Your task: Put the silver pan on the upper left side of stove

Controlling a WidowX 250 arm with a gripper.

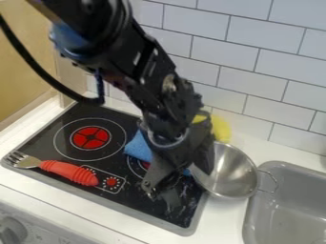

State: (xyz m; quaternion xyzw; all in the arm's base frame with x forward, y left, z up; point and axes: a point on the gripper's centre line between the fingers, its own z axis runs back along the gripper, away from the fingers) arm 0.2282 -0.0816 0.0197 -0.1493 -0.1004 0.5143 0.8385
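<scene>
The black gripper (179, 178) hangs low over the right part of the stove (137, 205), its fingers apart. One finger is above the stove's front right area, and the other overlaps the left rim of the silver pan (234, 174). The pan stands at the stove's right edge, partly over the counter, with a wire handle on its right side. Its left part is hidden behind the gripper, so contact between them is unclear.
A blue cloth (137, 147) lies on the stove under the arm, and a fork with a red handle (70, 172) is at its front left. A yellow object (220, 128) is behind the pan; a grey sink (290, 205) is at right.
</scene>
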